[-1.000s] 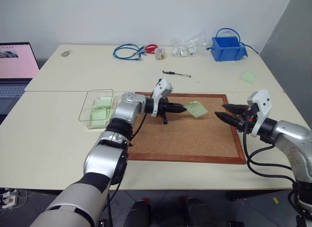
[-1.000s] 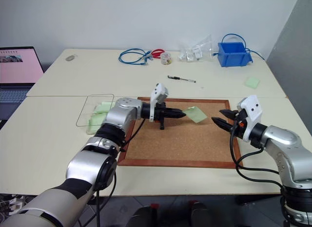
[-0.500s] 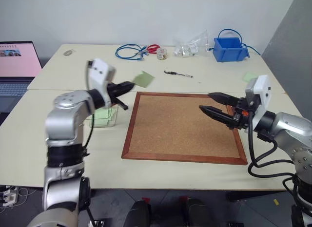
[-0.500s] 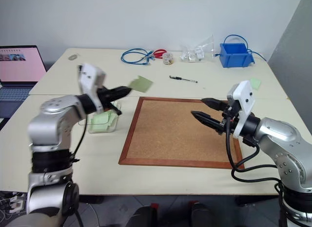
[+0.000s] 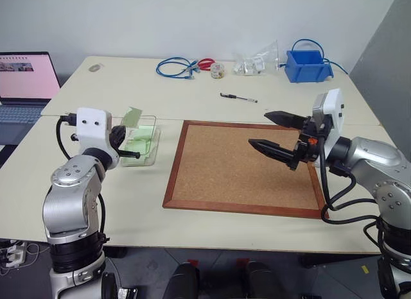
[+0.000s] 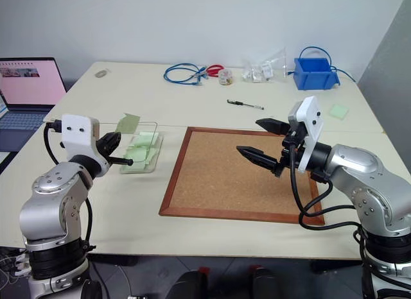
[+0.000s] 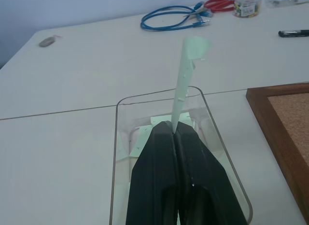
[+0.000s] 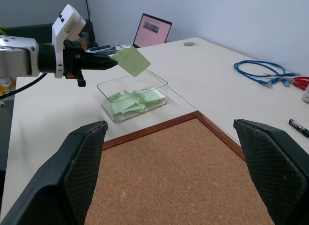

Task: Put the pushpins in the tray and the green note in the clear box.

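My left gripper [image 7: 173, 131] pinches the green note [image 7: 187, 73] by one edge above the clear box [image 5: 154, 128], ready to drop; my right gripper [image 5: 275, 131] hangs wide open over the corkboard [image 5: 221, 174].

The clear box [image 5: 142, 142] sits at centre left, just left of the cork board [image 5: 247, 167], with the green note [image 5: 132, 117] held up over its far end. Upper frame holds the cable [image 5: 174, 67], pen [image 5: 238, 97] and bin [image 5: 308, 65]; the laptop [image 5: 26, 81] is far left.
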Robot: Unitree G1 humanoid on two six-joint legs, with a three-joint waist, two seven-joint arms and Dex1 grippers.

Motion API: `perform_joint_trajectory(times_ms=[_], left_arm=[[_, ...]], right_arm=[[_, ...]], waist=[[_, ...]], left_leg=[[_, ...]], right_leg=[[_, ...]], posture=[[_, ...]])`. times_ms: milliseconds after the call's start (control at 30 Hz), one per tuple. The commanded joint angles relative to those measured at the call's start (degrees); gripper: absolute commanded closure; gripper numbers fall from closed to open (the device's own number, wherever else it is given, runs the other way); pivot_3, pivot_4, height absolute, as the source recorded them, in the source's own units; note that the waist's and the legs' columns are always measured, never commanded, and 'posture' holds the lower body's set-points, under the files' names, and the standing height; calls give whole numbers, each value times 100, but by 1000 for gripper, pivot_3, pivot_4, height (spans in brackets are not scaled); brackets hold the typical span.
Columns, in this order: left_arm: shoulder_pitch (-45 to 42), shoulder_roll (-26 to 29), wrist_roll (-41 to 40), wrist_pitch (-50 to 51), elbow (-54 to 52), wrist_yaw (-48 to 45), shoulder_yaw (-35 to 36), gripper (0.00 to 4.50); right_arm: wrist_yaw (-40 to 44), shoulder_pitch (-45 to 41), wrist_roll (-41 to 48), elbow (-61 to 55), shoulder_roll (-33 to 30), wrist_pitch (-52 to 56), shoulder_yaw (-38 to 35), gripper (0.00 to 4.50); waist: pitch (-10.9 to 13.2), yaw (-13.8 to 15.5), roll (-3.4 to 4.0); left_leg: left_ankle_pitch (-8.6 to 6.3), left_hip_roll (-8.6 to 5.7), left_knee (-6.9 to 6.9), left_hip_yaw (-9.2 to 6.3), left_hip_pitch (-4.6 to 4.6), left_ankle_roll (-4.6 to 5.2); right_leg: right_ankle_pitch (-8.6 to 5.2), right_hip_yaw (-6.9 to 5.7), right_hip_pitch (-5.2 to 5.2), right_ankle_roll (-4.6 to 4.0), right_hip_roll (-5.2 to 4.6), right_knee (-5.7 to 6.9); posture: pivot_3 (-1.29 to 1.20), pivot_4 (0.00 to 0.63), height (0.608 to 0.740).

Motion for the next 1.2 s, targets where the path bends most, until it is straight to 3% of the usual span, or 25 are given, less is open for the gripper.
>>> perform_joint_trajectory(times_ms=[33,733,1200], left_arm=[[-77,-109,-112,22,-62,272,142,4037],[-77,-70,-427,110,-36,629,114,92],[-1,-128,-575,462,-38,907,118,24]], right_arm=[[42,-71,-49,-124,-81,-135,-35,0],[-10,-144,-142,-61,-45,-119,-57,0],[-37,-202,-203,-5,-32,-145,-33,0]], waist=[[0,0,0],[0,-6,-1],[1,-5,-1]], left_leg=[[0,0,0,0,0,0],[0,-3,-2,3,0,0],[0,-4,-3,3,0,0]], right_leg=[[0,0,0,0,0,0],[0,-3,0,0,3,-3],[0,-3,0,0,4,-6]], posture=[[0,150,740],[0,150,740],[0,150,740]])
